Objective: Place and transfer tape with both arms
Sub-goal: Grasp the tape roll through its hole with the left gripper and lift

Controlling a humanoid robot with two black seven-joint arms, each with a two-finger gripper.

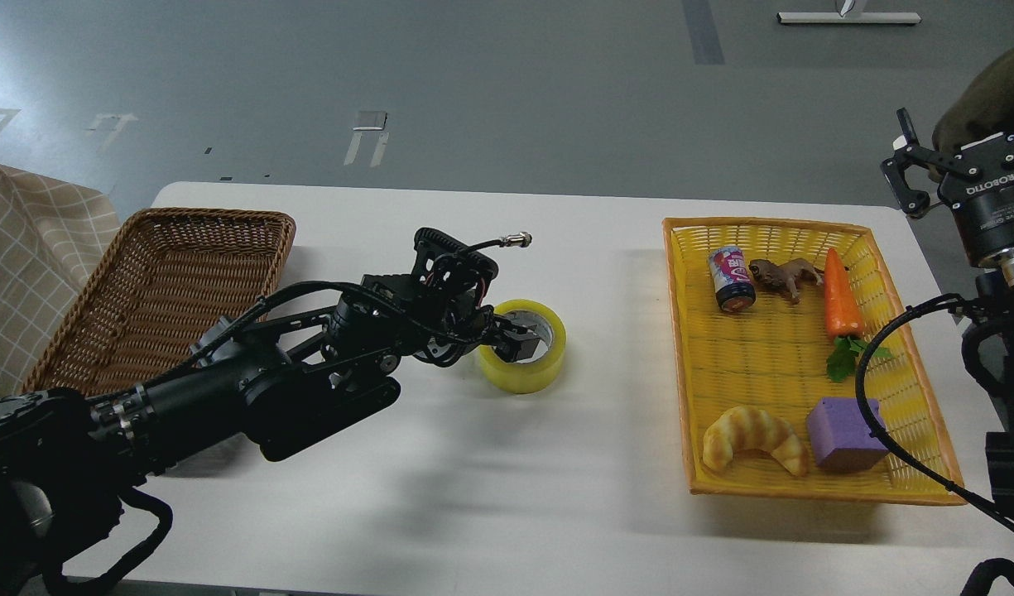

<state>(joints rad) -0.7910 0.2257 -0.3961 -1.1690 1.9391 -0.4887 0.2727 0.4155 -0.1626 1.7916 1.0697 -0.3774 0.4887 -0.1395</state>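
The yellow tape roll [533,371] lies flat on the white table [507,497], near its middle. My left gripper [507,341] reaches in from the left and is low over the roll's left side. One finger [519,346] dips into the grey-white core; the other stands at the roll's outer left wall. The jaws look spread across that wall, not closed on it. My right gripper [902,165] hangs raised at the far right, beyond the table's edge, open and empty.
A brown wicker basket [142,248] stands at the left, beside my left arm. A yellow tray [929,488] at the right holds a can, a toy animal, a carrot, a croissant and a purple block. Checked cloth lies at the far left.
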